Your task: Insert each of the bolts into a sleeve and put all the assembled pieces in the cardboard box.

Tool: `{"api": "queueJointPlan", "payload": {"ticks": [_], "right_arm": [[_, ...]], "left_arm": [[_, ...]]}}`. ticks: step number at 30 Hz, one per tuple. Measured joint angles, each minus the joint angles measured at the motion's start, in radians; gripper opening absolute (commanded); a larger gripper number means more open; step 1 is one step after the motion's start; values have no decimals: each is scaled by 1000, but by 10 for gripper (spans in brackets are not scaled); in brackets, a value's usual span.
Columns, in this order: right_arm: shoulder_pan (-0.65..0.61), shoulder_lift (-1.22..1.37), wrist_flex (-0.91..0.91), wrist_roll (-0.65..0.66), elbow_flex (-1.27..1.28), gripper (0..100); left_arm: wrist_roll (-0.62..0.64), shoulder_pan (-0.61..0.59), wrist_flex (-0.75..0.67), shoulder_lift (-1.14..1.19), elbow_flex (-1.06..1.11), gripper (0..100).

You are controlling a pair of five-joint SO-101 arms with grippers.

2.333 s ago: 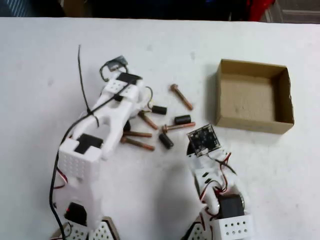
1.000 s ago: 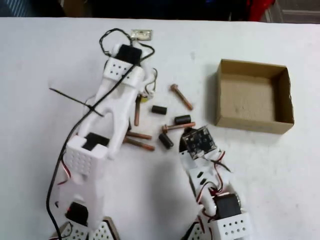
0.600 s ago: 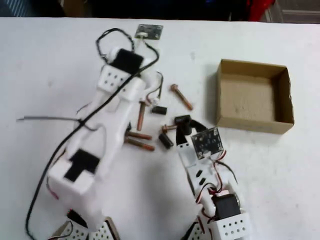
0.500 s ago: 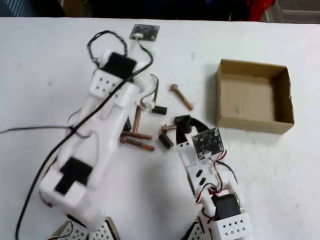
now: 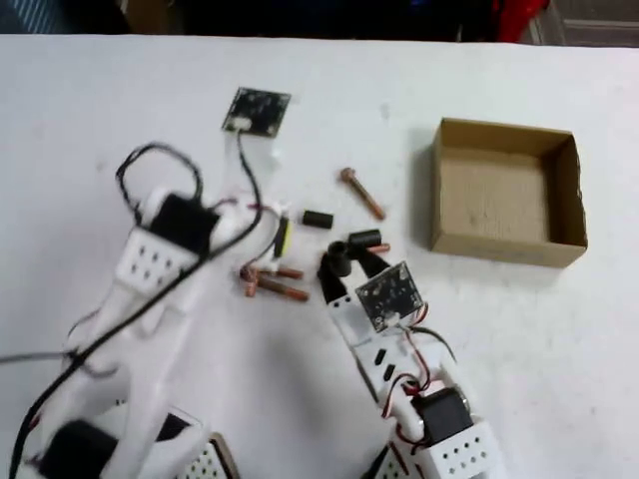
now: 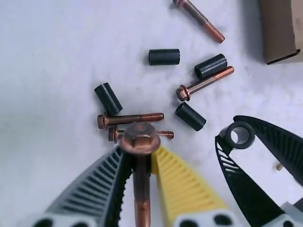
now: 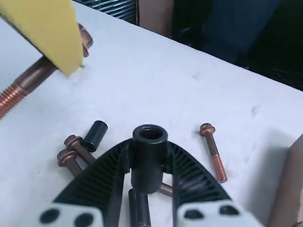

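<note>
My left gripper (image 6: 138, 152), with one grey and one yellow finger, is shut on a copper bolt (image 6: 138, 142) held head-forward above the table. In the high view it (image 5: 272, 236) hangs left of the loose parts. My right gripper (image 7: 149, 163), black-fingered, is shut on a black sleeve (image 7: 149, 151) standing upright with its bore open toward the camera. From above, this gripper (image 5: 339, 261) sits just right of the left one. The left wrist view catches the held sleeve (image 6: 240, 135) a short way from the bolt's head. The cardboard box (image 5: 504, 244) stands open at the right.
Loose bolts (image 5: 361, 193) (image 5: 283, 289) and black sleeves (image 5: 318, 219) (image 5: 365, 239) lie on the white table between the arms and the box. Under the left gripper lie more bolts (image 6: 130, 118) and sleeves (image 6: 108, 98) (image 6: 190, 116). A camera board (image 5: 258, 110) juts out behind the left arm.
The left arm has drawn back toward the near left with the bolt in its gripper. The right gripper has closed on a sleeve and shifted left toward the bolt.
</note>
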Motion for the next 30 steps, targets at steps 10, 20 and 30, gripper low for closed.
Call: {"api": "queueJointPlan", "payload": {"ticks": [10,20,30], "right_arm": [[0,0,-3,-69,0,18],[0,0,-5,-250,0,18],[0,0,-29,-250,0,18]], "left_arm": [[-3,5,-397,-279,358,23],[-3,5,-677,-348,491,23],[-2,133,-1007,-483,663,23]]}}
